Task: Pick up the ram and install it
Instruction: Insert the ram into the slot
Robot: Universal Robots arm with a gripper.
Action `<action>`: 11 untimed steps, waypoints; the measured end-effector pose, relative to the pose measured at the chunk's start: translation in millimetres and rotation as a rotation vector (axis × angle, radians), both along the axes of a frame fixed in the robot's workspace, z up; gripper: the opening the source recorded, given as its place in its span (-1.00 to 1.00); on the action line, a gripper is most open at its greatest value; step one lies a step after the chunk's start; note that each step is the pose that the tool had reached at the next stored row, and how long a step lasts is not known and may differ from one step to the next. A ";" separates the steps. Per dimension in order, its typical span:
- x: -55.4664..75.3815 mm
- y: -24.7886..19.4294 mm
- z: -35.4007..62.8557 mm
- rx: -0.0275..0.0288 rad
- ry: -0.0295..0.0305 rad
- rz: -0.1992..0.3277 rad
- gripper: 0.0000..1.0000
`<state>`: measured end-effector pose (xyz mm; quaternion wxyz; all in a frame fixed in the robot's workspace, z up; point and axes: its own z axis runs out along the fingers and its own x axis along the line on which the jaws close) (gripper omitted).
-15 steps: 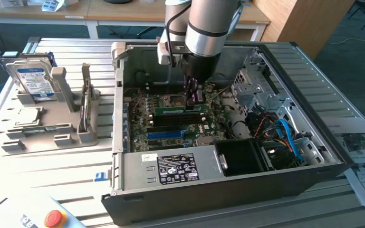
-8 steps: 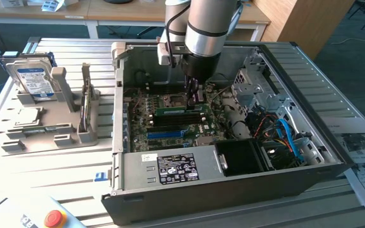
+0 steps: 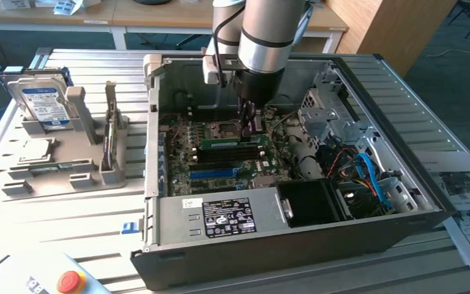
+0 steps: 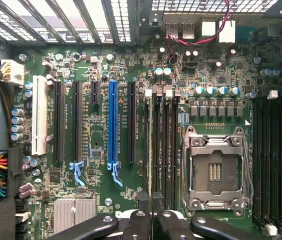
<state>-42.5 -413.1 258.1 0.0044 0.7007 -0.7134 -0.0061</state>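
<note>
The ram (image 3: 227, 143) is a thin green stick standing on edge in a memory slot on the motherboard (image 3: 188, 153), inside the open computer case (image 3: 300, 248). My gripper (image 3: 249, 127) reaches straight down into the case and is shut on the ram's end toward the exterior view's right. In the wrist view the ram (image 4: 150, 145) shows edge-on as a thin pale line in the slot beside the CPU socket (image 4: 216, 170). My gripper (image 4: 151, 207) sits over it, with its dark fingers (image 4: 142, 202) pinched against both sides.
A grey fixture (image 3: 55, 174) to the exterior view's left holds a hard drive (image 3: 43, 104), a square silver chip (image 3: 35, 149) and a thin upright board (image 3: 111, 125). The case holds a power supply (image 3: 227, 217), drive cage (image 3: 333, 113) and cables (image 3: 374, 177). A red button (image 3: 70, 282) sits near the front.
</note>
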 end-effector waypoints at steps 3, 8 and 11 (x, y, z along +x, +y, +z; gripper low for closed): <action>0.0 -0.1 0.1 -0.0015 0.0000 0.000 -0.76; -0.1 -0.3 -0.2 -0.0014 0.0000 0.000 -0.76; -0.3 -1.2 -0.9 -0.0013 -0.0001 0.000 -0.76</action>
